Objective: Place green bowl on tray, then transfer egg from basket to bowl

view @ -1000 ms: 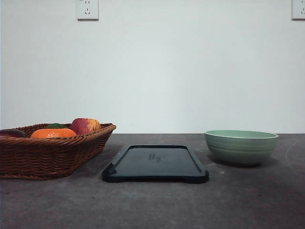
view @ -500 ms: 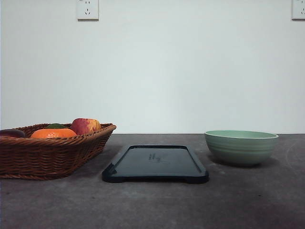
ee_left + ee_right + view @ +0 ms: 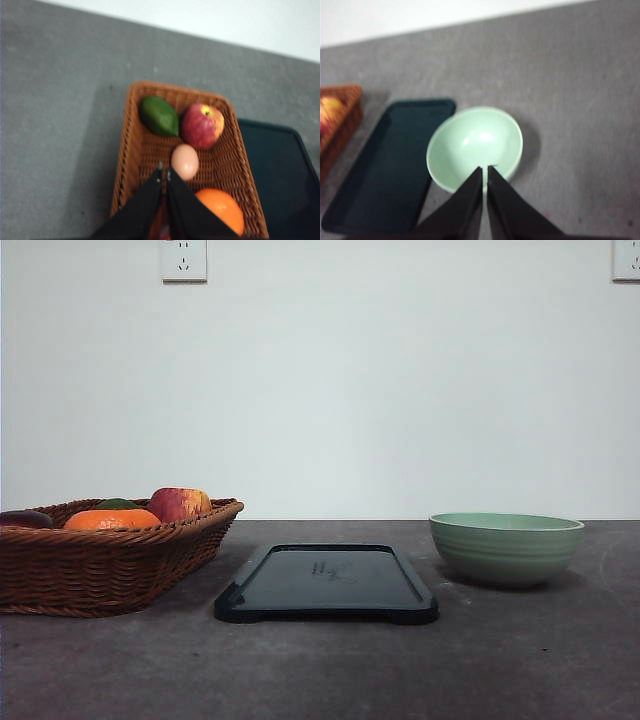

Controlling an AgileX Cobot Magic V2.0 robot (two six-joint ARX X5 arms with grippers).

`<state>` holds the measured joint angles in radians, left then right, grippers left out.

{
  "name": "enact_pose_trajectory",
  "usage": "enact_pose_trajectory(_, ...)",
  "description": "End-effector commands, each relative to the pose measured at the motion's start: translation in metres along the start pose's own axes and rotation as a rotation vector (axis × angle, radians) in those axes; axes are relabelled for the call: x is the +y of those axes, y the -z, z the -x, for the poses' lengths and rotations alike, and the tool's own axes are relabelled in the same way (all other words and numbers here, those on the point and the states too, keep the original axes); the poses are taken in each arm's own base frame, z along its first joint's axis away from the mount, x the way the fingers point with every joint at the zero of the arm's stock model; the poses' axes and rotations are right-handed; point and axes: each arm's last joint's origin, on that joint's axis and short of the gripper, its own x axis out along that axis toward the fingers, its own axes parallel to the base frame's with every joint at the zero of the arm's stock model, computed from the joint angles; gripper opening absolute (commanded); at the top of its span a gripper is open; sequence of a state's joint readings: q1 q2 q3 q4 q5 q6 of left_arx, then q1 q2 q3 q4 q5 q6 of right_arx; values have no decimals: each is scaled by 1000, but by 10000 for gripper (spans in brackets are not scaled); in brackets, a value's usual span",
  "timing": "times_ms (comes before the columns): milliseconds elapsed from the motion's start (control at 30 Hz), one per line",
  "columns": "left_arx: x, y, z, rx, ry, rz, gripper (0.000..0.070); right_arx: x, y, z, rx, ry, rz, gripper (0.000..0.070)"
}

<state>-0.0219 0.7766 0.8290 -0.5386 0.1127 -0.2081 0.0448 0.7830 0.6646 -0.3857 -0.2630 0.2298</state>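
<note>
1. Green bowl (image 3: 506, 548) is seen in the front view on the grey worktop (image 3: 320, 670), right of the tray (image 3: 326, 583); the basket (image 3: 110, 555) stands left.
2. Left wrist view: the egg (image 3: 185, 161) lies in the basket beside an apple (image 3: 202, 125), avocado (image 3: 158, 116) and orange (image 3: 220, 209); the left gripper (image 3: 164, 172) fingers are pressed together above.
3. Right wrist view: the right gripper (image 3: 484, 168) fingers are closed, empty, over the bowl's rim.

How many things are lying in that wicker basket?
5 visible in the basket: avocado and apple at the far end, egg mid-basket, orange and a dark red item nearest. The left pincer may hide more.
</note>
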Motion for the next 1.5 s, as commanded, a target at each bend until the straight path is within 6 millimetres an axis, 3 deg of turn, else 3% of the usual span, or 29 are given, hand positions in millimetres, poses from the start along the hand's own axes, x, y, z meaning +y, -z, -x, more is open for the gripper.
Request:
enact_pose_trajectory(0, -2, -8, -2, 15, 11, -19, 1, 1, -6, -5, 24, -7, 10, 6)
enact_pose_trajectory(500, -3, -4, -25, 296, 35, -33, 1, -1, -31, -37, 267, 12, -5, 9)
enact_pose_trajectory(567, -3, -4, -25, 302, 38, -31, 11, -1, -32, -39, 277, 11, 11, 47)
enact_pose_trajectory(733, -3, -4, -25, 302, 38, -27, 300, -1, -32, -39, 279, 11, 23, 296)
enact_pose_trajectory(1067, -3, -3, -25, 308, 36, -22, 307, -1, -43, -46, 370, 37, -7, 299)
enact_pose_trajectory(1467, -3, -3, -25, 308, 36, -19, 307, -10, -71, -105, 558, 63, -19, 297)
